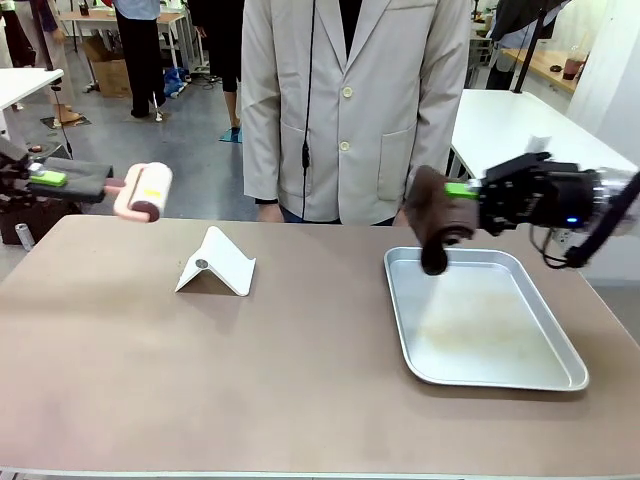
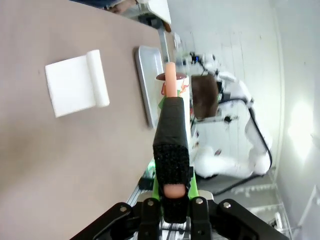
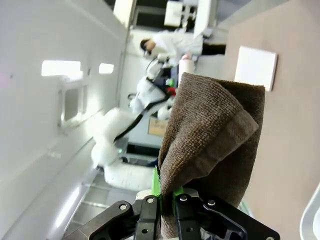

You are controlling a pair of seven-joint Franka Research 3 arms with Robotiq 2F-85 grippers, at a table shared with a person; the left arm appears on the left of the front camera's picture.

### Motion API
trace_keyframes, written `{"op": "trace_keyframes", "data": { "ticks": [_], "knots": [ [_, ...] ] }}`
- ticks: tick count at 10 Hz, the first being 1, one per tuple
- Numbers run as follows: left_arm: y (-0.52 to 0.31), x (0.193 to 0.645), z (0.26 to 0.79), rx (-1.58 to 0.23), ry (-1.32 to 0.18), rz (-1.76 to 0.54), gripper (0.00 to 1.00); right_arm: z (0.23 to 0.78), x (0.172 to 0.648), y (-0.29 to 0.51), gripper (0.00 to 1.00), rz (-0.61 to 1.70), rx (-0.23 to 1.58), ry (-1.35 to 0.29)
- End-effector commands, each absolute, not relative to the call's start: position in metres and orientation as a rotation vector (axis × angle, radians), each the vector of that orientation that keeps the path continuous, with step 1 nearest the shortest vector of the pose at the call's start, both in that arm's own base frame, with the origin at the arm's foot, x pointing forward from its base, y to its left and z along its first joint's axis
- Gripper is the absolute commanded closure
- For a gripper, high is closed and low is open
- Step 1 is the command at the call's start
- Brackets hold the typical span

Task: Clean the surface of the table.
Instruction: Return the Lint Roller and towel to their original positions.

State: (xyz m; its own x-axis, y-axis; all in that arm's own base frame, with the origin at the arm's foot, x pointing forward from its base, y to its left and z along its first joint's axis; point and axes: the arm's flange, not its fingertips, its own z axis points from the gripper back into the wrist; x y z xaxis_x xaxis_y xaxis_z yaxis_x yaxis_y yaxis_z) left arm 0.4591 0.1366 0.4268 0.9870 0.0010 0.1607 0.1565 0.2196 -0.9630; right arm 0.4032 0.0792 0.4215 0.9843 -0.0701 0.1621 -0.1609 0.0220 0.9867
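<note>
The brownish table (image 1: 300,390) spreads across the front view. At its far left, above the edge, my left gripper (image 1: 48,179) is shut on the black foam grip of a pink-handled lint roller (image 1: 146,191), held level in the air. The left wrist view looks along that handle (image 2: 171,135) from my left gripper (image 2: 171,202). On the right, my right gripper (image 1: 462,191) is shut on a brown cloth (image 1: 436,218) that hangs over the far left corner of a steel tray (image 1: 480,372). The cloth (image 3: 215,145) hangs down from my right gripper (image 3: 167,199).
A white folded stand (image 1: 216,263) sits on the table left of centre, also seen as a white stand (image 2: 76,83) from the left wrist. A person in a pale jacket (image 1: 350,100) stands at the far edge. White-topped tables stand behind.
</note>
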Motion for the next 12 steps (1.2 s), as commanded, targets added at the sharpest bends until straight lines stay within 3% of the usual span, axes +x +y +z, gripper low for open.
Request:
{"op": "trace_keyframes", "data": {
  "ticks": [1, 7, 9, 10, 11, 12],
  "knots": [
    [0.106, 0.447, 0.433, -1.355, -0.189, -0.014, 0.79, 0.412, 0.423, 0.128, 0.91, 0.0, 1.486, -0.182],
    [0.06, 0.431, 0.421, -1.313, -0.121, -0.091, 0.79, 0.346, 0.46, 0.205, 0.91, -0.002, 1.227, -0.103],
    [0.057, 0.431, 0.419, -1.294, -0.162, -0.091, 0.79, 0.339, 0.458, 0.204, 0.91, 0.026, 1.23, -0.065],
    [0.059, 0.436, 0.418, -1.32, -0.112, -0.082, 0.79, 0.346, 0.453, 0.191, 0.91, 0.055, 1.242, 0.024],
    [0.059, 0.436, 0.418, -1.32, -0.112, -0.082, 0.79, 0.329, 0.453, 0.204, 0.91, 0.019, 1.227, -0.087],
    [0.059, 0.436, 0.418, -1.32, -0.112, -0.082, 0.79, 0.329, 0.453, 0.204, 0.91, 0.019, 1.227, -0.087]
  ]
}}
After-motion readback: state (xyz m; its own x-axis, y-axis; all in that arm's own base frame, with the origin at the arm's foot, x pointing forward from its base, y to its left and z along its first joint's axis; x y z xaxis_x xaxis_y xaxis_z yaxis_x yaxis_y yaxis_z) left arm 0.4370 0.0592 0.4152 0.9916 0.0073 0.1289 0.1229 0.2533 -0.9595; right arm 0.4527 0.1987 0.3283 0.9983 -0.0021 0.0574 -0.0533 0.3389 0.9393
